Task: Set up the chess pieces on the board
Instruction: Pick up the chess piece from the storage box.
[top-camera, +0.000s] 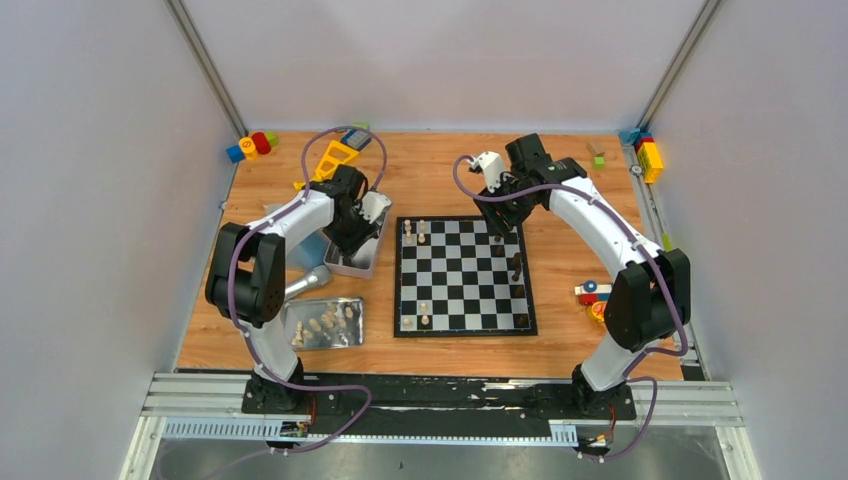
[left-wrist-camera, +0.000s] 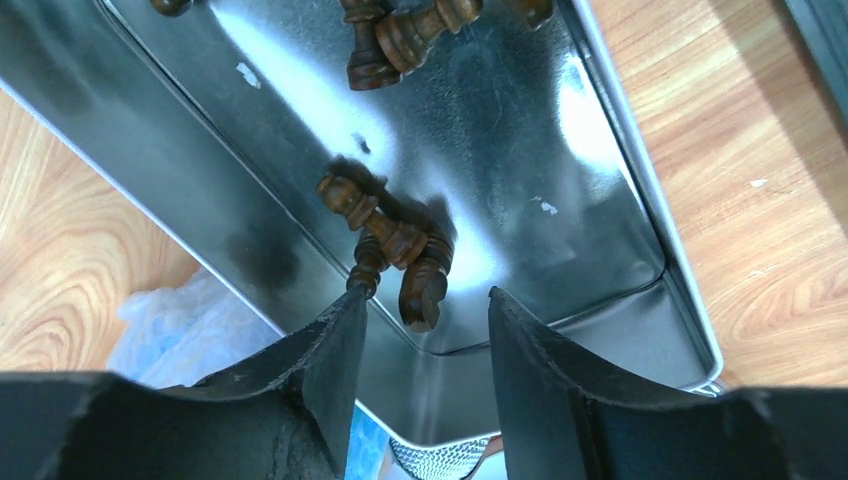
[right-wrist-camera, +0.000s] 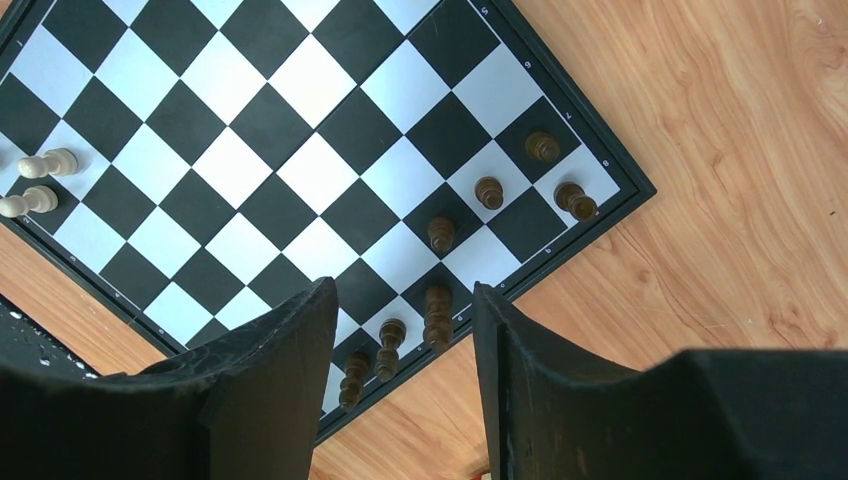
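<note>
Overhead, the left gripper (left-wrist-camera: 425, 294) hung with jaws apart inside a shiny rectangular metal tray (left-wrist-camera: 500, 130), straddling dark brown turned chess pieces (left-wrist-camera: 385, 235) lying tangled there. The right gripper (right-wrist-camera: 402, 288) hovered spread and empty above the black-and-white checkered board (right-wrist-camera: 250, 170), where dark figures (right-wrist-camera: 489, 192) lined its edge.

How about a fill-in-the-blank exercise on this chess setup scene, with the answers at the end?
1. The chess pieces under the left hand lie in a metal ___.
2. Those pieces are ___ brown and lie on their sides.
3. The right hand hangs above the checkered ___, where dark pieces stand along one edge.
Missing words: tray; dark; board.
</note>
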